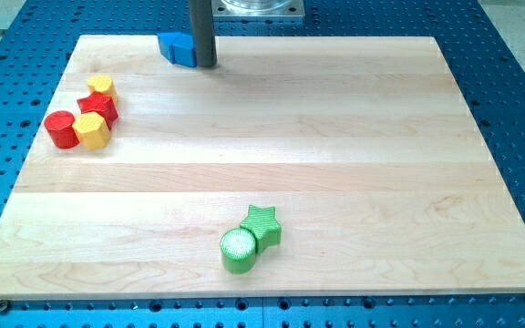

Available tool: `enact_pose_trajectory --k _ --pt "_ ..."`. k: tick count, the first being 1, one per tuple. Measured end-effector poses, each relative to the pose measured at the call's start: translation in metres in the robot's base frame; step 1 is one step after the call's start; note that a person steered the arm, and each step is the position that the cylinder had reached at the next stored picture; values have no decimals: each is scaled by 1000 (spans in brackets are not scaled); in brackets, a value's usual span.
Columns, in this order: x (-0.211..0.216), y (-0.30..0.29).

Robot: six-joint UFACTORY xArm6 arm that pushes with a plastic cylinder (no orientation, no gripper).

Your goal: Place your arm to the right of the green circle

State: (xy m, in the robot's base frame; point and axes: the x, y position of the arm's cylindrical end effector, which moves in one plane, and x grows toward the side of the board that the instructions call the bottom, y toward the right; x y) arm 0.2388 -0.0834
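Note:
The green circle [239,250] lies near the view's bottom, a little left of centre, touching a green star [262,226] at its upper right. My tip [205,64] rests on the board near the view's top edge, far above the green circle, right beside a blue block [178,48] on its left.
A cluster sits at the view's left: a red cylinder [61,128], a yellow hexagon block [91,130], a red star [97,107] and a small yellow block [100,87]. The wooden board [354,137] lies on a blue perforated table.

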Motion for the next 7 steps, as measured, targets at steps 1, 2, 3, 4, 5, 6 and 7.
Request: enact_pose_trajectory --k 1,2,3,4,5,6,7 --pt "-20 -1" --pt "-18 -36" --pt "-7 -75" --pt "5 -96" --pt "44 -63" --pt "100 24" --pt "162 137"
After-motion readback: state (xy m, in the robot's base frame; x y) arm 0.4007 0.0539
